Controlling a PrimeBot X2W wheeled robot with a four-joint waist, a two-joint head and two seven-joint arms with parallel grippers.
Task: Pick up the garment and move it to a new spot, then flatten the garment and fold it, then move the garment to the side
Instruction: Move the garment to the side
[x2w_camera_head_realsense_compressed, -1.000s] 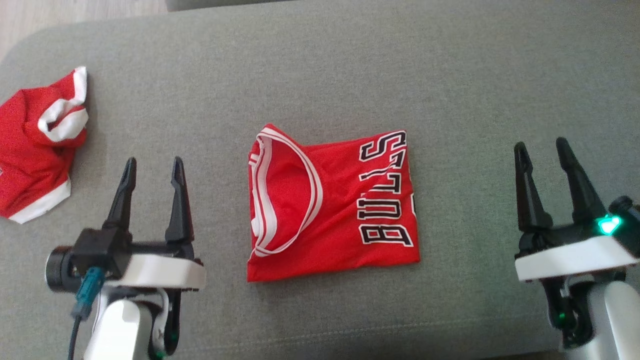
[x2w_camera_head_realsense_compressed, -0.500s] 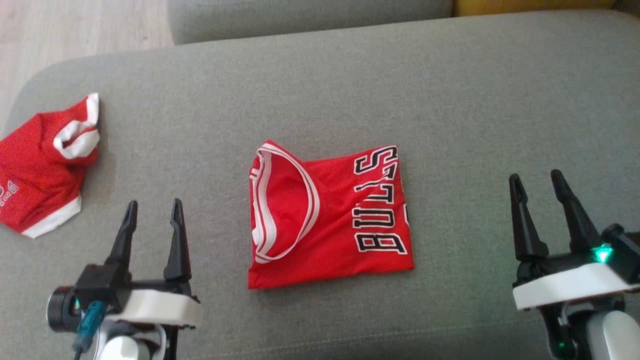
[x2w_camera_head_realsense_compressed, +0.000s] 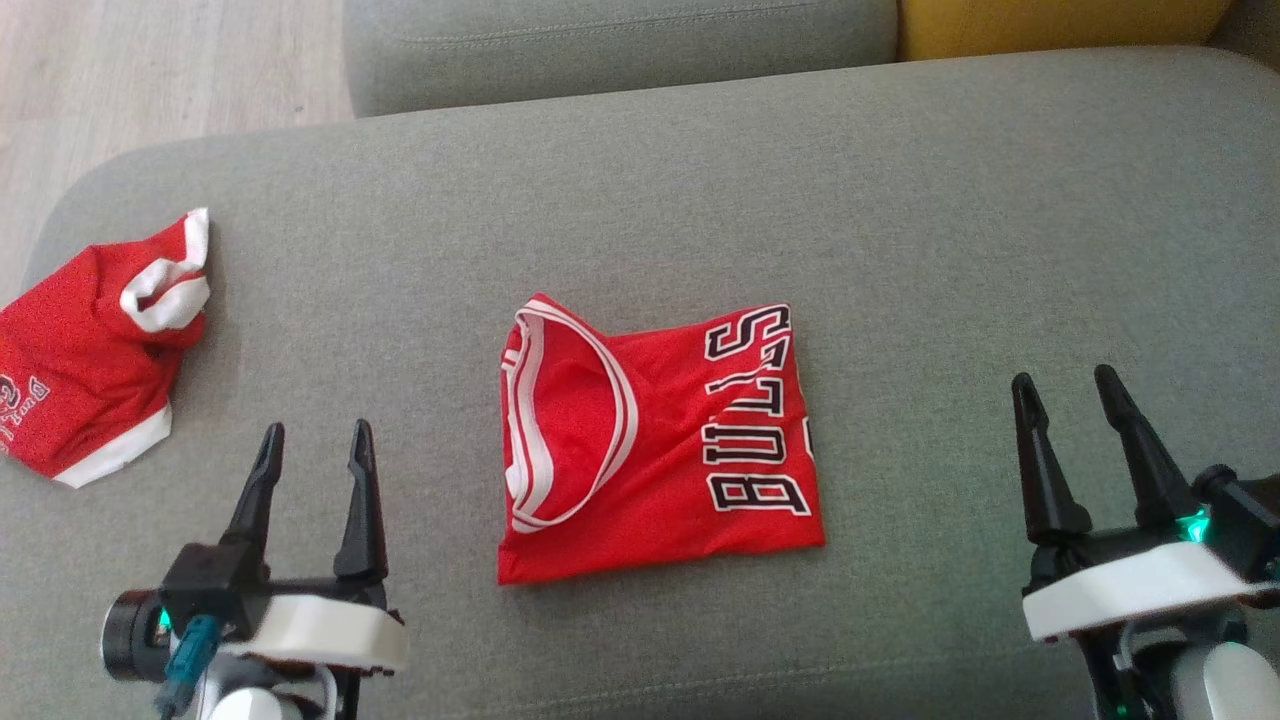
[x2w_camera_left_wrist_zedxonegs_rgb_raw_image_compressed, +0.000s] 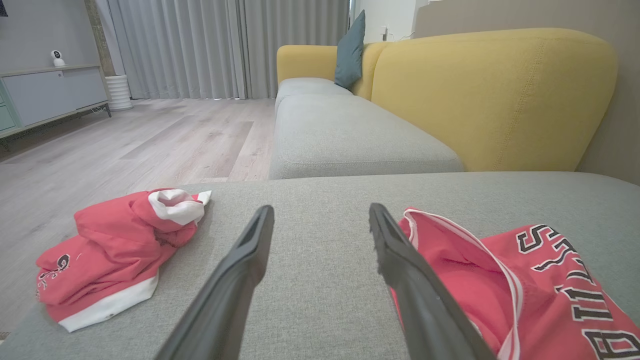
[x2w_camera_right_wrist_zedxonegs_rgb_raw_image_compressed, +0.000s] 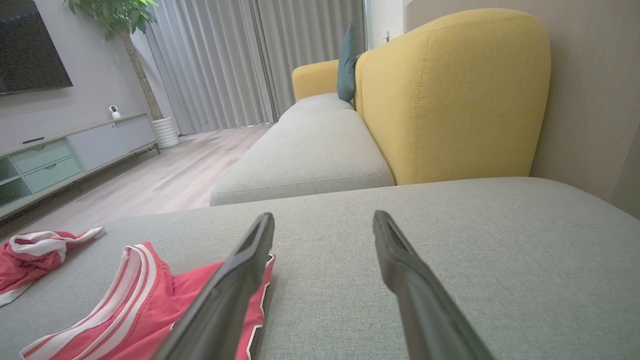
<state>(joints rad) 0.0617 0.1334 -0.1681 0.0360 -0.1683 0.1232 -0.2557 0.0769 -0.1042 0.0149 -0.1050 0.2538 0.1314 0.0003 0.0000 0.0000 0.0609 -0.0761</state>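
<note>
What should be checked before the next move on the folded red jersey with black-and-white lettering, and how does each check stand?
1. The left gripper is open and empty: ok.
2. The right gripper is open and empty: ok.
3. The folded red jersey lies as a compact rectangle on the grey fabric cushion: ok.
4. Neither gripper touches the jersey: ok.
5. The crumpled red-and-white garment at the robot's left lies apart from the jersey: ok.
6. The folded layers will hold together when lifted: cannot tell.
</note>
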